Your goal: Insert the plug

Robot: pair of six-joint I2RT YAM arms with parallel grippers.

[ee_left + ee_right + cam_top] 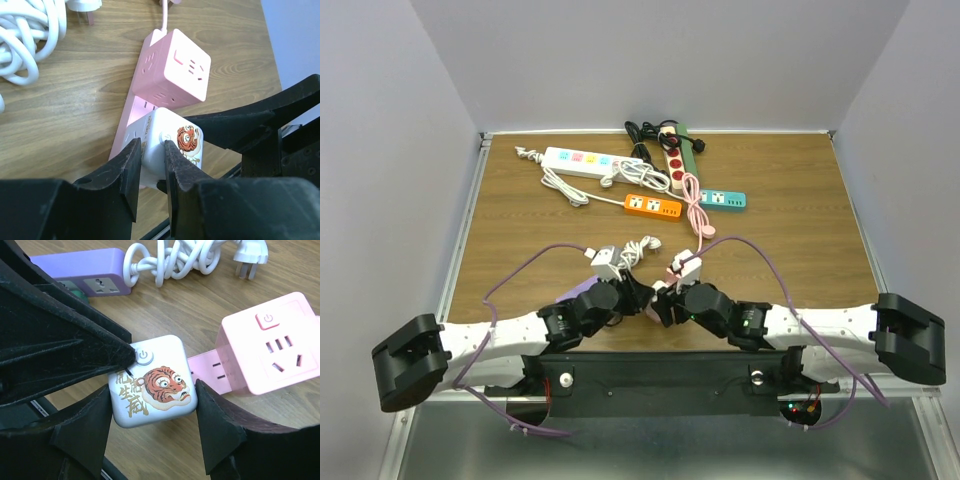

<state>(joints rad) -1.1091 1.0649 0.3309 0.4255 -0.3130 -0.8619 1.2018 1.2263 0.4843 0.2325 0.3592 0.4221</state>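
Both arms meet over the near middle of the desk point(520, 220). From the top view the left gripper point(638, 296) and right gripper point(666, 300) hide what lies between them. The pink cube socket point(684, 262) shows just beyond them.

The wrist cameras show what is hidden there: a white cube adapter point(152, 382) sits at the near end of a flat pink socket bar point(131, 117) that runs out from under the pink cube. From the left wrist, the left gripper's jaws are clenched on the near edge of the white cube, with a strip of white casing between the two fingers point(131, 170). From the right wrist, the right gripper's jaws grasp the same cube, one finger point(212, 415) pressed to each side.

Only the right wrist view shows the cube's top squarely. It carries a round power button, an orange tiger face, and gold Chinese characters that seem to read 虎虎生威. The left wrist view adds fine gold print on the cube's side, too small to read.

The right wrist also catches a purple power strip point(75, 267), a coiled white cable point(175, 257) and its white plug point(252, 255). Only the top view shows the far row of strips: a white power strip point(578, 162), an orange power strip point(652, 206) and a teal power strip point(723, 200).
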